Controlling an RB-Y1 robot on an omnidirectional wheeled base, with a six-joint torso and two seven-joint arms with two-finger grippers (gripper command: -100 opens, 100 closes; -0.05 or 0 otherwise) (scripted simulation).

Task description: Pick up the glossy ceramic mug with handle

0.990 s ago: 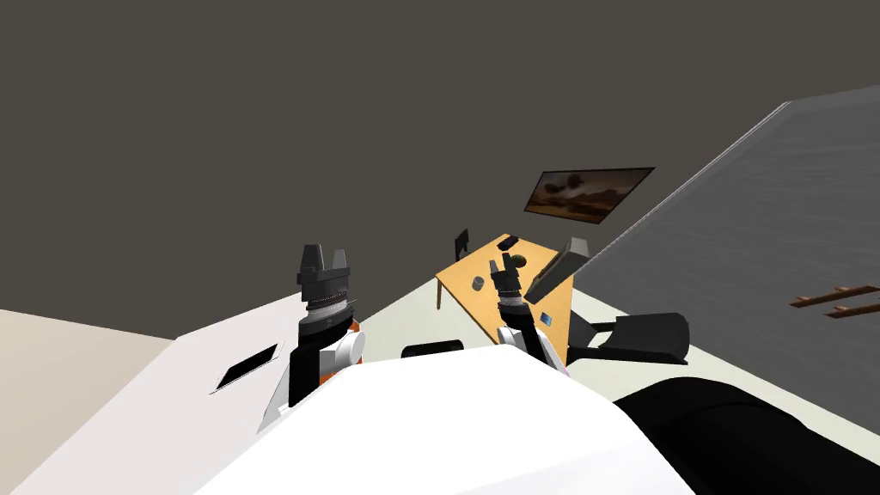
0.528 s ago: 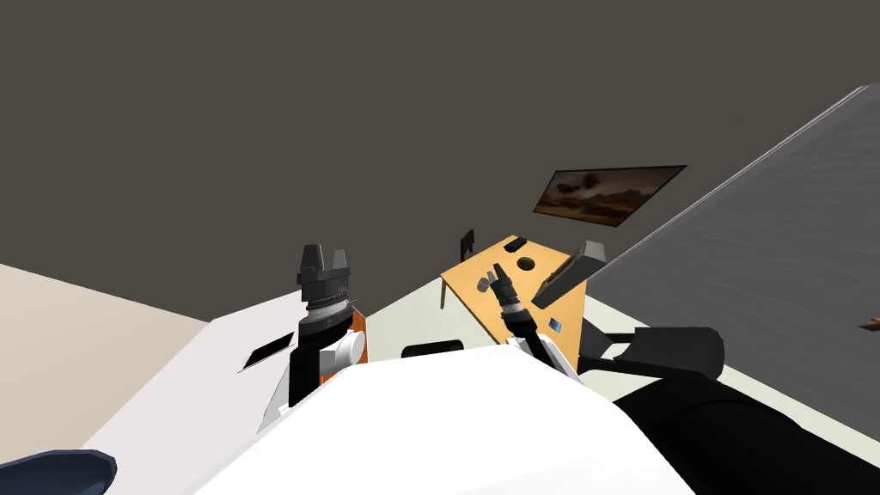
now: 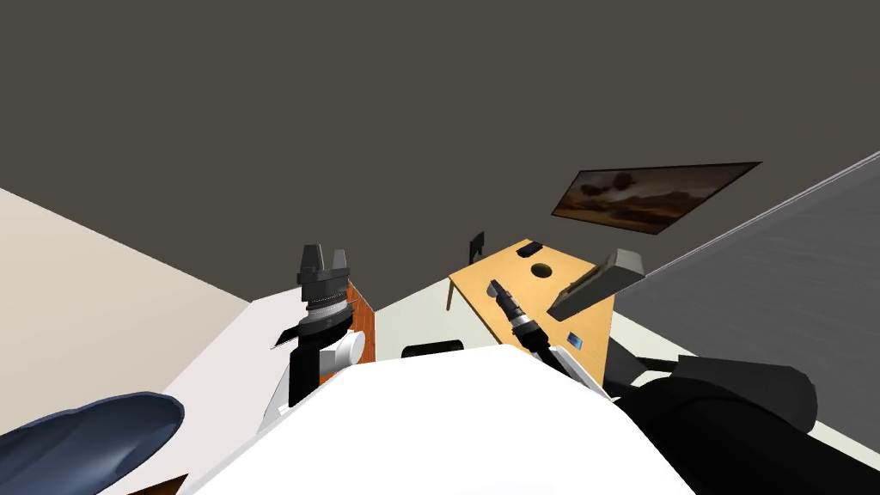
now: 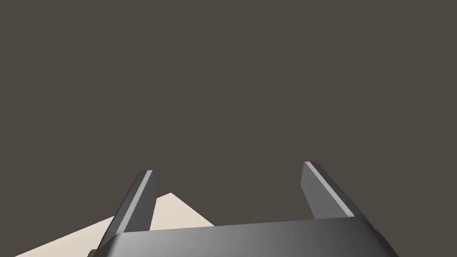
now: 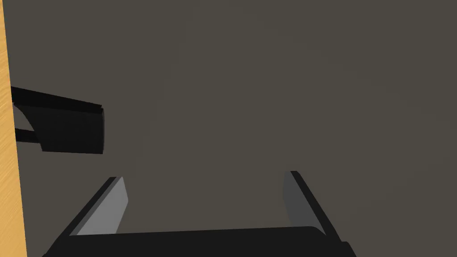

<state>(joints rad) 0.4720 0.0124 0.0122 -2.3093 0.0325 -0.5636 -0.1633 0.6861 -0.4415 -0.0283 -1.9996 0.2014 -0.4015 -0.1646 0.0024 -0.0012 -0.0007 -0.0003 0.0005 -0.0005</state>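
My right gripper (image 3: 496,284) reaches out low over the near left part of a wooden desk (image 3: 524,302). In the right wrist view its fingers (image 5: 203,176) stand open with nothing between them, facing a dark wall past the desk's edge (image 5: 9,147). The small grey mug stood at this spot of the desk a moment ago; the gripper now covers it and I cannot make it out. My left gripper (image 3: 323,253) is held up in front of my chest, open and empty (image 4: 227,167).
On the desk lie a dark round thing (image 3: 541,270), a small black thing (image 3: 528,248), a tilted grey slab (image 3: 597,282) and a small blue item (image 3: 574,341). A black chair (image 3: 730,395) stands to the right. A white counter (image 3: 232,352) with an orange-brown wooden front is on the left.
I have turned, so the desk and wall picture slid right in the head view. My right arm has stretched lower over the desk, covering the mug's spot. The left arm has not moved.
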